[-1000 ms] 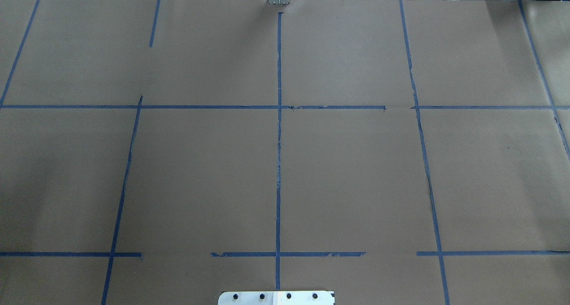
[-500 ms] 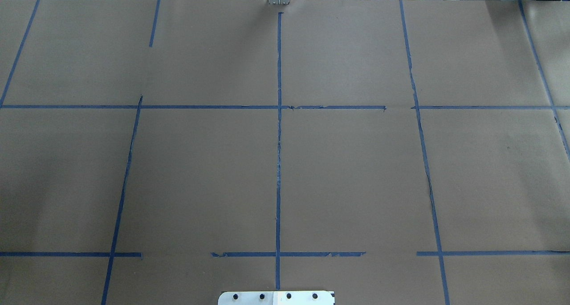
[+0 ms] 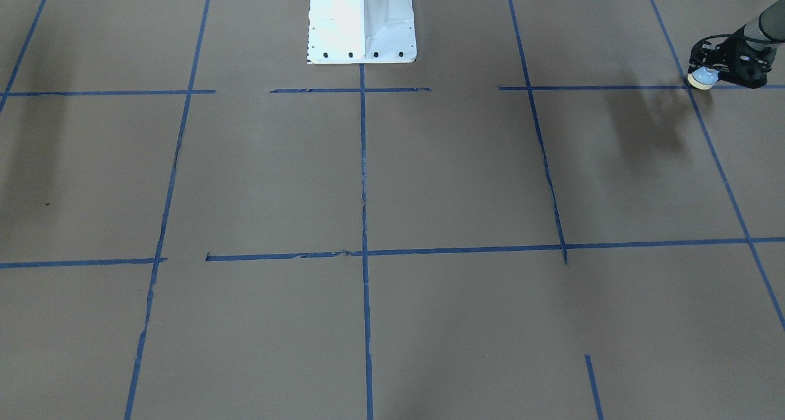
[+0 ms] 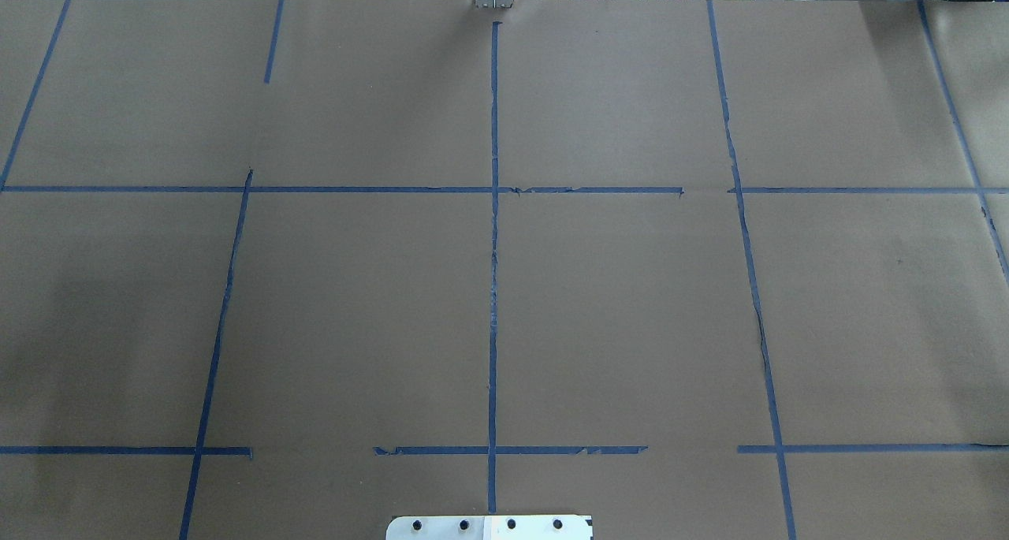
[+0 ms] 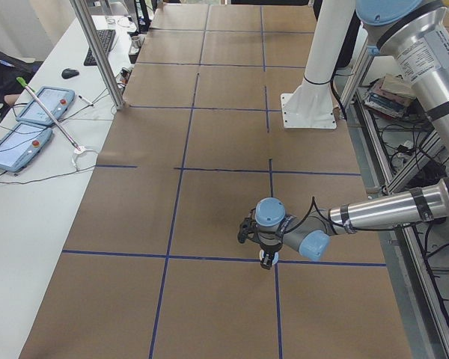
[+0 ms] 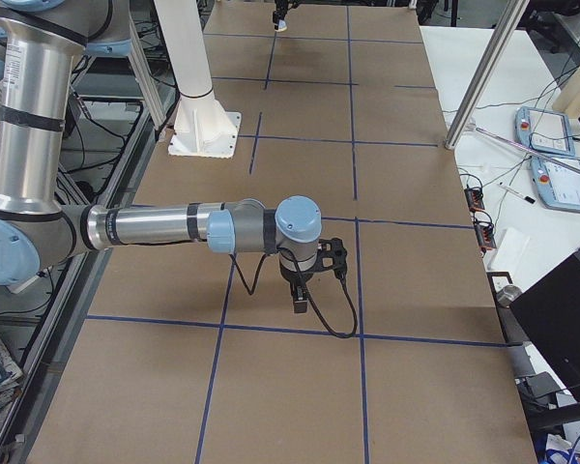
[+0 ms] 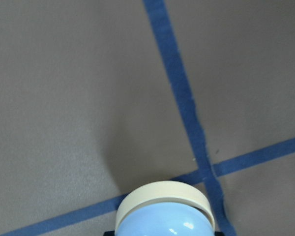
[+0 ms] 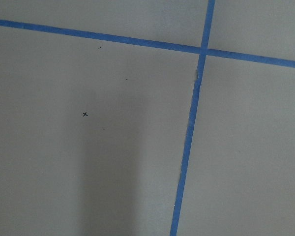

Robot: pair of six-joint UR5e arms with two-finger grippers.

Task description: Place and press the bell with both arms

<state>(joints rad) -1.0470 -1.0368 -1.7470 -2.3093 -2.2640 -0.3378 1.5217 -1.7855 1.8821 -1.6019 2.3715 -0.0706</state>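
The bell [image 3: 701, 76] is light blue with a cream base. It is held upright in my left gripper [image 3: 711, 70] at the table's far left, low over a blue tape crossing. In the left wrist view the bell [image 7: 164, 214] fills the bottom edge, base pointing down. In the exterior left view the left gripper [image 5: 265, 256] is shut on the bell [image 5: 268, 259]. My right gripper [image 6: 299, 298] shows only in the exterior right view, pointing down over the brown table; I cannot tell whether it is open or shut. The overhead view shows neither arm.
The white pedestal [image 3: 362, 21] stands at the table's robot side. Blue tape lines [image 4: 493, 288] grid the brown table cover. A white side table with tablets [image 5: 30, 123] and a metal post [image 5: 97, 52] runs along the far edge.
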